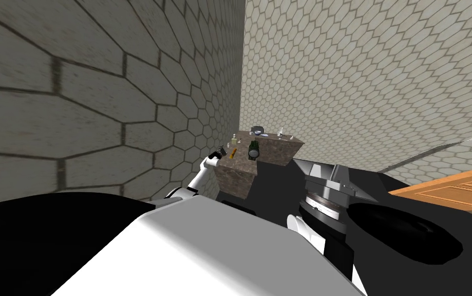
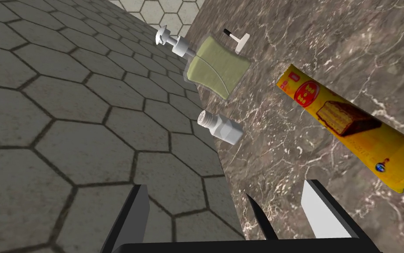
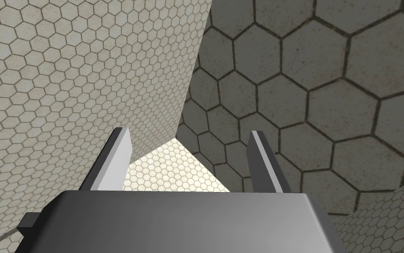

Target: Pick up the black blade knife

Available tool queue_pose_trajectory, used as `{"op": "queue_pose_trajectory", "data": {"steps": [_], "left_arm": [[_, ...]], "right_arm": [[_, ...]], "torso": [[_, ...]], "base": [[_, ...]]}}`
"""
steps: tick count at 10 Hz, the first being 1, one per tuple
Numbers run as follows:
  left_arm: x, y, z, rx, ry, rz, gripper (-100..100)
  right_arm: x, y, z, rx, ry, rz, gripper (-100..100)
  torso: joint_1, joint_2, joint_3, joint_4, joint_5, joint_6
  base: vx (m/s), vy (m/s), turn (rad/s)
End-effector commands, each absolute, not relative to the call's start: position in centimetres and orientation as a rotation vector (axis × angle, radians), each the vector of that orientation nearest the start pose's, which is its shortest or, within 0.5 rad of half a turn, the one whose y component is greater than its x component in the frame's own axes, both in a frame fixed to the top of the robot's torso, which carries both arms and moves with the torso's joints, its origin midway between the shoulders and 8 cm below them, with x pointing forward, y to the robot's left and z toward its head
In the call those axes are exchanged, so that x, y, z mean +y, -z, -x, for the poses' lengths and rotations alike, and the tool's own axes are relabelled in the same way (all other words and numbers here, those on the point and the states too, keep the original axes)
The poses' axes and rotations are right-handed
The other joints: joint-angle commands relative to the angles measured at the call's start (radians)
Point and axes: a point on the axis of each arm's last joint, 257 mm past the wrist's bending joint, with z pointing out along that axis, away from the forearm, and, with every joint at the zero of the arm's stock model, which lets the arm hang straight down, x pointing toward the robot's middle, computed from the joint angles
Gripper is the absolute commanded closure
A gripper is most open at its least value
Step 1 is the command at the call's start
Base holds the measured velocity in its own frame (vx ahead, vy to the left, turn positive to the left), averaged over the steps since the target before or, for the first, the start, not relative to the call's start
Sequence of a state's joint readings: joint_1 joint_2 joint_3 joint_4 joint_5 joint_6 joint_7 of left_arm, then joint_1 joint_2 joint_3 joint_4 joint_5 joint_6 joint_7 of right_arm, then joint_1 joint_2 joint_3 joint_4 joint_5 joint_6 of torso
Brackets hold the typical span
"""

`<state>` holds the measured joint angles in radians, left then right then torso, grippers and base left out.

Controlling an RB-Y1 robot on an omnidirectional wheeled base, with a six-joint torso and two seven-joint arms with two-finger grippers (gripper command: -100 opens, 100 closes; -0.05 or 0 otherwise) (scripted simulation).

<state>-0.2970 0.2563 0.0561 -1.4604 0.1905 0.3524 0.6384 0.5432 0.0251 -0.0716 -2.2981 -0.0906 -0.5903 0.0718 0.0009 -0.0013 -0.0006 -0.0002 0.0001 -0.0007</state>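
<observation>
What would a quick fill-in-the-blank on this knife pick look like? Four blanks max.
1. The black knife blade sits between the left hand's fingers, which are ___.
2. The chocolate bar on the counter has a ___ wrapper.
3. The shaker, nearer the left hand than the pump bottle, is coloured ___.
4. The right hand's fingers are ___.

Missing words: open; yellow; white; open.

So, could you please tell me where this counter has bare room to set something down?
Bare marble lies between the shaker and the yellow bar, and beyond the bar on the counter. The wall edge is crowded: soap bottle, shaker, knife blade.
</observation>
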Motion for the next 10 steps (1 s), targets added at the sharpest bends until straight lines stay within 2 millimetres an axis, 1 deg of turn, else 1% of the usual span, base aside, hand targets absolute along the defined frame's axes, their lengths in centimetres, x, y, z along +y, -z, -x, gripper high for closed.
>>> {"op": "queue_pose_trajectory", "data": {"steps": [1, 2, 3, 4, 5, 6, 7, 8, 9, 10], "left_arm": [[29.0, 20.8, -62.6, 0.961, 1.464, 1.858, -100], [29.1, 20.6, -63.4, 0.929, 1.471, 1.908, -100], [29.2, 22.0, -63.5, 0.945, 1.431, 1.950, -100], [29.3, 21.6, -64.4, 0.912, 1.435, 1.998, -100], [29.4, 23.1, -64.3, 0.927, 1.392, 2.042, -100], [29.5, 23.6, -64.2, 0.930, 1.378, 2.055, -100], [29.6, 23.5, -64.9, 0.900, 1.365, 2.115, -100], [29.7, 24.9, -64.7, 0.910, 1.327, 2.151, -100], [29.8, 24.5, -65.2, 0.874, 1.322, 2.197, -100], [29.7, 25.4, -65.1, 0.887, 1.284, 2.233, -100]], "right_arm": [[-31.7, -3.7, -31.3, 0.502, -1.213, -0.636, 0], [-31.7, -3.7, -31.3, 0.502, -1.213, -0.636, 0], [-31.7, -3.7, -31.3, 0.502, -1.213, -0.636, 0], [-31.7, -3.7, -31.3, 0.502, -1.213, -0.636, 0], [-31.7, -3.7, -31.3, 0.502, -1.213, -0.636, 0], [-31.7, -3.7, -31.3, 0.502, -1.213, -0.636, 0], [-31.7, -3.7, -31.3, 0.502, -1.213, -0.636, 0], [-31.7, -3.7, -31.3, 0.502, -1.213, -0.636, 0], [-31.7, -3.7, -31.3, 0.502, -1.213, -0.636, 0], [-31.7, -3.7, -31.3, 0.502, -1.213, -0.636, 0]], "torso": [[0.000, 0.000, 0.000, 0.000, 0.000, 0.000], [0.000, 0.000, 0.000, 0.000, 0.000, 0.000], [0.000, 0.000, 0.000, 0.000, 0.000, 0.000], [0.000, 0.000, 0.000, 0.000, 0.000, 0.000], [0.000, -0.001, 0.000, 0.000, 0.000, 0.000], [0.000, -0.001, 0.000, 0.000, 0.000, 0.000], [0.000, 0.000, 0.000, 0.000, 0.000, 0.000], [0.000, 0.000, 0.000, 0.000, 0.000, 0.000], [0.000, 0.000, 0.000, 0.000, 0.000, 0.000], [0.000, -0.001, 0.000, 0.000, 0.000, 0.000]], "base": [[0.012, 0.011, -0.001], [0.013, 0.013, 0.013], [0.016, 0.010, 0.004], [0.025, 0.012, 0.024], [0.021, 0.012, 0.009], [0.008, 0.006, -0.005], [0.018, 0.012, 0.034], [0.021, 0.012, 0.016], [0.023, 0.016, 0.046], [0.023, 0.016, 0.020]]}}
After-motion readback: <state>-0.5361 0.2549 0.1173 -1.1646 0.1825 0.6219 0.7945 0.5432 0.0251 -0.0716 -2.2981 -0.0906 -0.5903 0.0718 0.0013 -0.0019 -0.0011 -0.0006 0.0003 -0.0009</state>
